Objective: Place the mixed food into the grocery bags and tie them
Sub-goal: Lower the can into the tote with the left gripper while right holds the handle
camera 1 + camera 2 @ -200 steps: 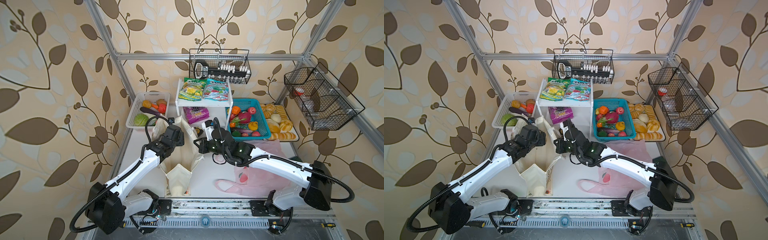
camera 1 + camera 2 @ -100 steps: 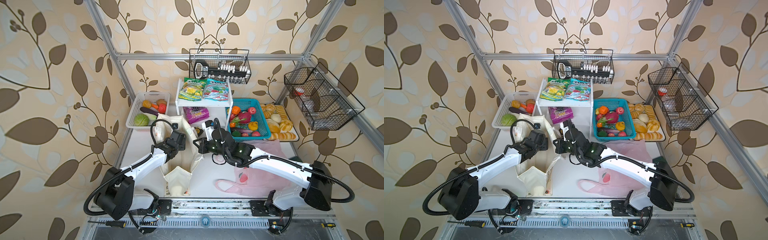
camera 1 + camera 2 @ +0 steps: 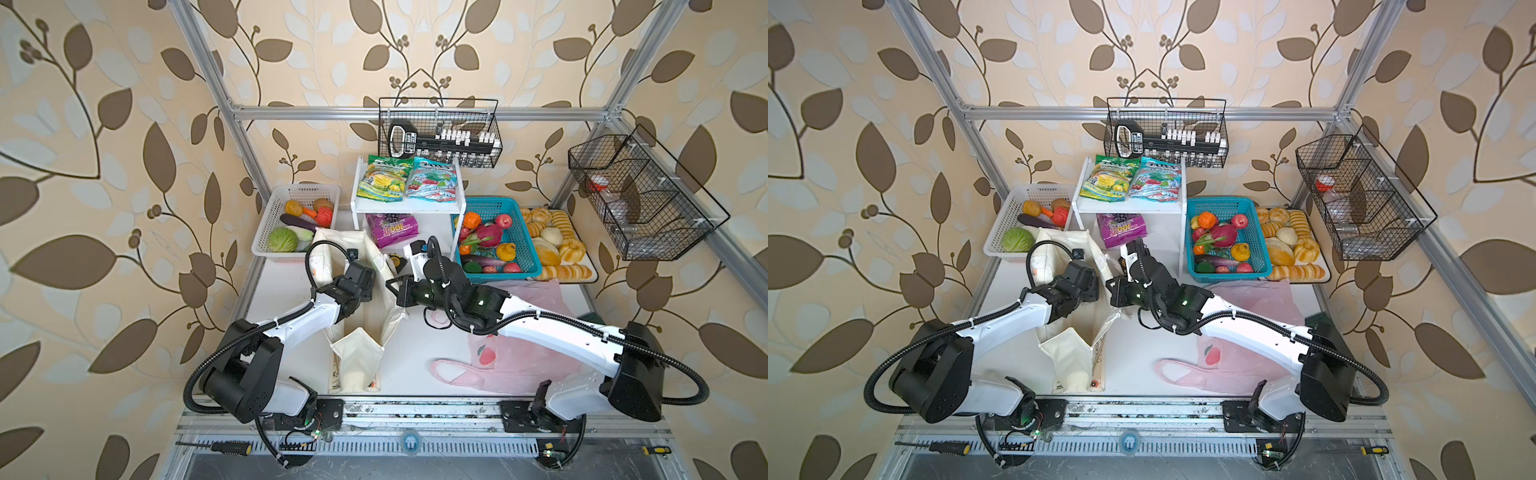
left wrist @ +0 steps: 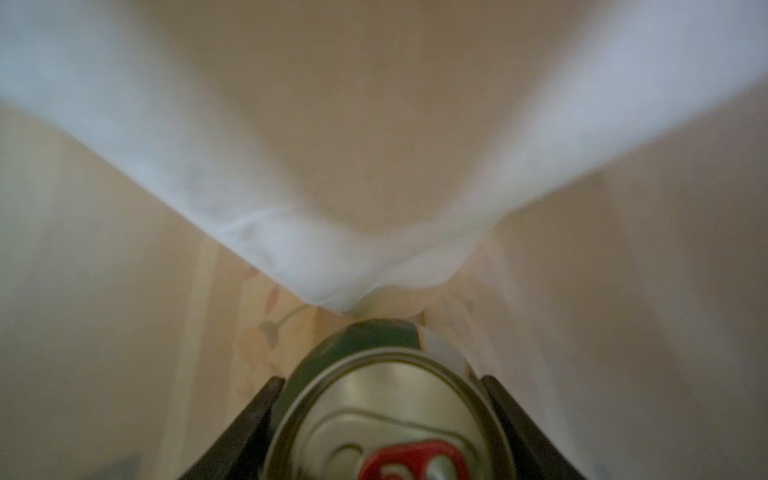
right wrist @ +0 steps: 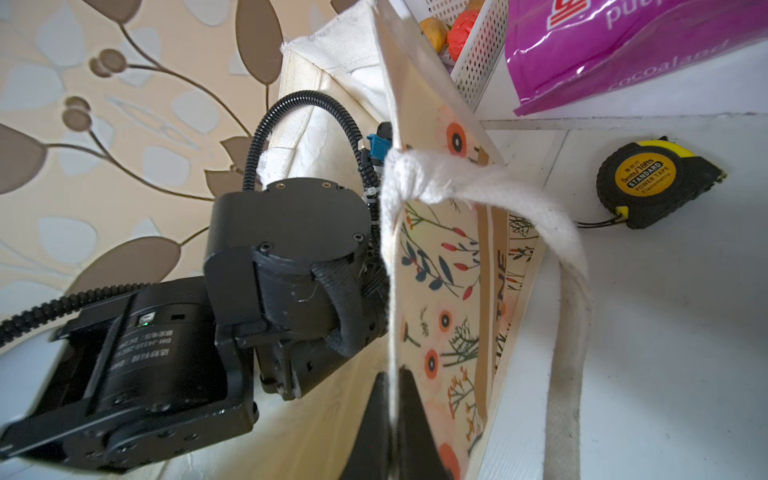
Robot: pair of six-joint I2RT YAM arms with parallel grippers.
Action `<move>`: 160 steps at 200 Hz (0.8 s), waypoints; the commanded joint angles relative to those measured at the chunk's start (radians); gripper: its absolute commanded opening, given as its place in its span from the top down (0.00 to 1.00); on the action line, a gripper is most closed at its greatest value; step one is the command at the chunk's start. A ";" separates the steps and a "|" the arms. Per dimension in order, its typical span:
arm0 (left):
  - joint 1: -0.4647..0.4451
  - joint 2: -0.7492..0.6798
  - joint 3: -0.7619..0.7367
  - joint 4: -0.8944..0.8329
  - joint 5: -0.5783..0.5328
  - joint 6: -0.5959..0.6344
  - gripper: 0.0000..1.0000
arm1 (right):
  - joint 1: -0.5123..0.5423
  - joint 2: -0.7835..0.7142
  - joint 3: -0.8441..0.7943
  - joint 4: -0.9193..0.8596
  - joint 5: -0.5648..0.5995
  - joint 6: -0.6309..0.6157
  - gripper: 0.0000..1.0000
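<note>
The cream canvas tote [image 3: 356, 353] stands open at the table's middle in both top views. My left gripper [image 4: 383, 379] is down inside it, shut on a green drink can [image 4: 386, 415] with a red tab; tote cloth fills the left wrist view. My right gripper [image 5: 392, 374] is shut on the tote's rim [image 5: 436, 249], holding that side up. The pink plastic bag [image 3: 536, 299] lies flat under my right arm. The teal-and-red packet [image 3: 434, 183] lies on the white shelf, the purple packet [image 3: 392, 228] beneath it. A magenta dragon fruit [image 3: 488, 235] and other toy fruits fill the blue basket [image 3: 498, 203].
A white basket [image 3: 266, 237] of vegetables stands at the back left and a tray of bread rolls [image 3: 552, 245] at the back right. A green-and-yellow packet [image 3: 384, 180] shares the shelf. A tape measure [image 5: 648, 183] lies to the right of the tote. Wire baskets [image 3: 440, 137] hang on the frame.
My left arm has swung in and dropped lower, carrying the can down into the tote. The right gripper has stayed on the tote's rim.
</note>
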 commanded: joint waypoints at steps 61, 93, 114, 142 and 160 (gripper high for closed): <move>0.004 0.006 0.006 -0.009 -0.018 -0.053 0.47 | 0.013 -0.036 -0.026 0.056 0.003 0.015 0.94; 0.004 -0.045 0.019 -0.031 -0.018 -0.015 0.29 | 0.013 -0.028 -0.025 0.060 -0.002 0.016 0.93; 0.004 -0.064 0.045 -0.070 0.005 -0.002 0.21 | 0.013 -0.023 -0.023 0.062 -0.002 0.015 0.92; 0.004 -0.110 0.086 -0.123 0.012 0.019 0.14 | 0.011 -0.021 -0.021 0.062 -0.001 0.012 0.90; 0.004 -0.152 0.095 -0.138 0.019 0.040 0.10 | 0.011 -0.018 -0.019 0.063 -0.001 0.010 0.89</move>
